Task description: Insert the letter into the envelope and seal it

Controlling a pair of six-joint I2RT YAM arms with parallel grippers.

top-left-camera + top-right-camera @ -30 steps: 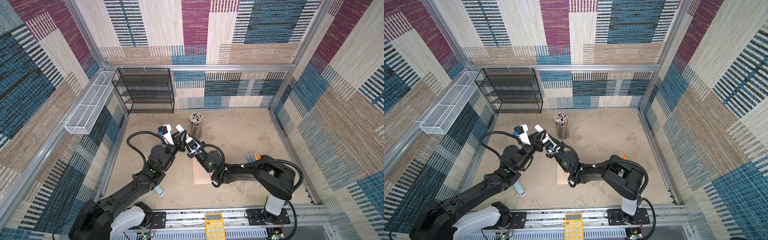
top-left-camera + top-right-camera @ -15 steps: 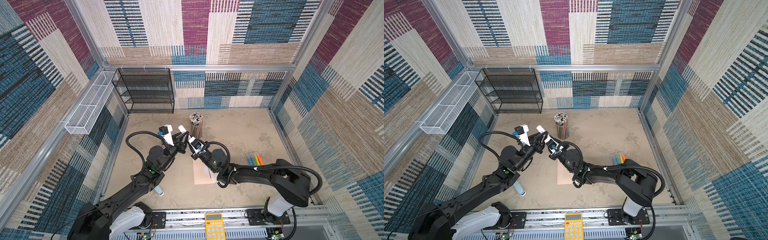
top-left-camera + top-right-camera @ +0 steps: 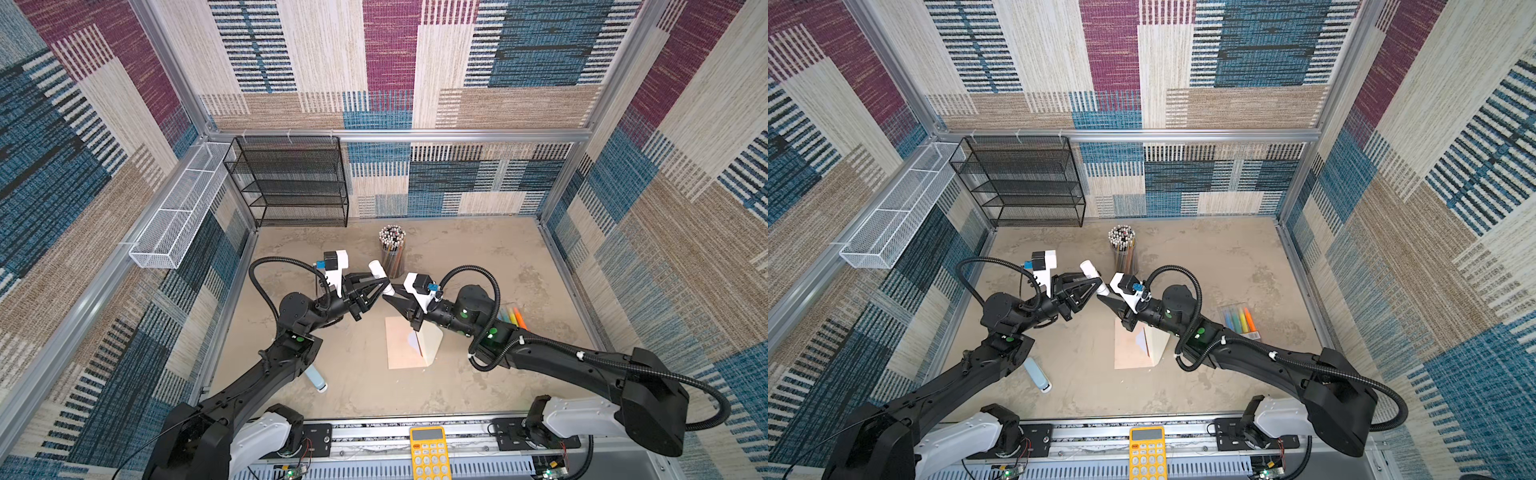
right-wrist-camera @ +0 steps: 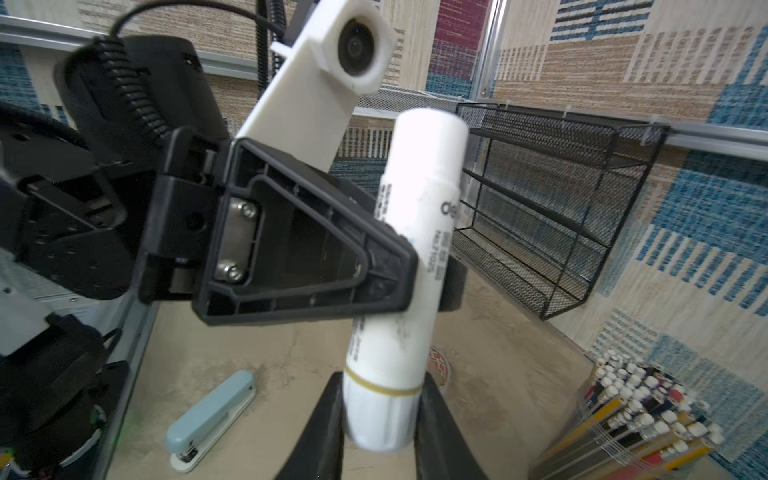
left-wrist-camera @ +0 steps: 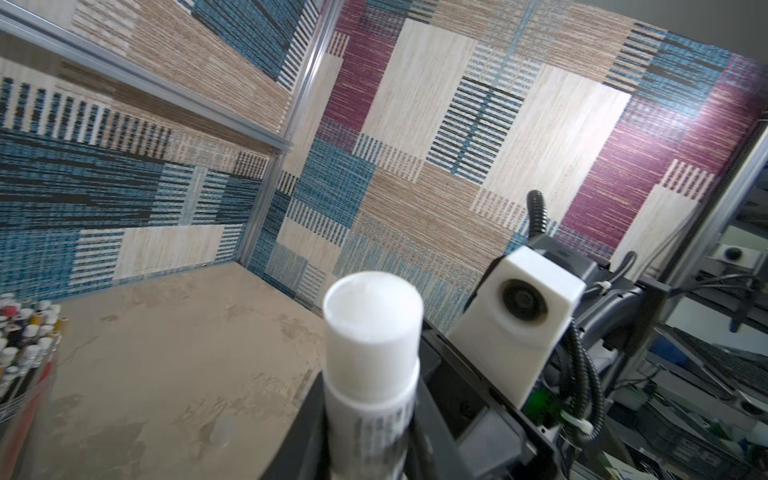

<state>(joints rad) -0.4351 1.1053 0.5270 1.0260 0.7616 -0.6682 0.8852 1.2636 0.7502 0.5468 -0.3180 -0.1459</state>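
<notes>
My left claw (image 4: 422, 274) and right claw (image 4: 380, 419) both clamp the white cylindrical glue stick (image 4: 415, 208), the right on its end. If I pull unevenly, I judge it slips and drops onto the peach paper envelope (image 3: 401, 351), which lies on the table (image 3: 478, 249) beneath my right claw with its flap raised.

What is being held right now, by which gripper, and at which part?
A white glue stick, by both: the left gripper clamps its middle, the right gripper its gold-banded base end. The cap end is free.
</notes>
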